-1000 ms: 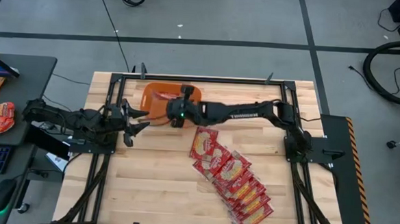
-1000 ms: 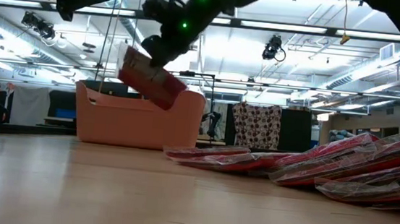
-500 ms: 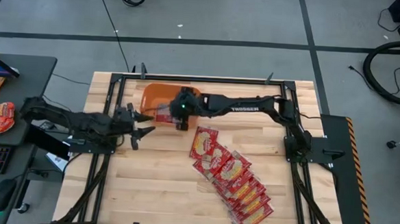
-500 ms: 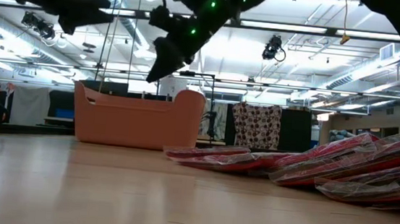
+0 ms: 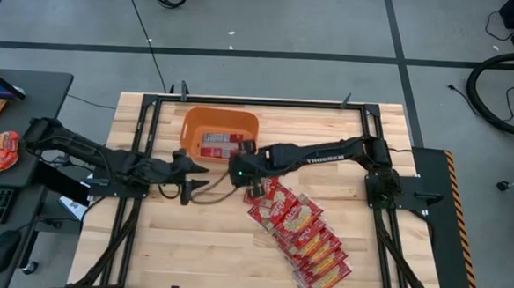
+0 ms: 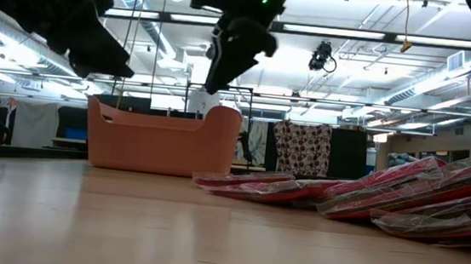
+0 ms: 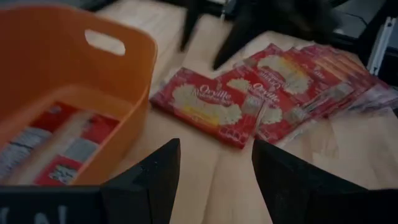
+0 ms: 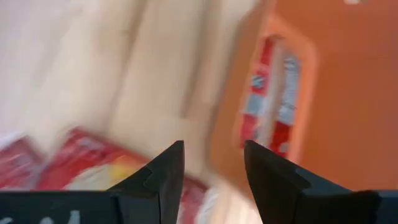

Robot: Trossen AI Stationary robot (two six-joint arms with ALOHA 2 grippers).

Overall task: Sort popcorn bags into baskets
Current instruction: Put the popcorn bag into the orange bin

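Whereas half a second ago the right gripper (image 5: 253, 190) hung over the orange plastic rectangular tub (image 5: 190, 123), it now hovers beside the tub's near corner, above the top end of the row, its jaws spread and holding nothing. One flat red glossy popcorn bag (image 5: 216, 142) lies inside the tub. The remaining red popcorn packets (image 5: 301, 232) overlap in a row whose long axis runs diagonally from near the tub towards the table's (image 5: 208, 238) front right. The left gripper (image 5: 193, 186) has moved rightwards and now sits just in front of the tub, jaws spread.
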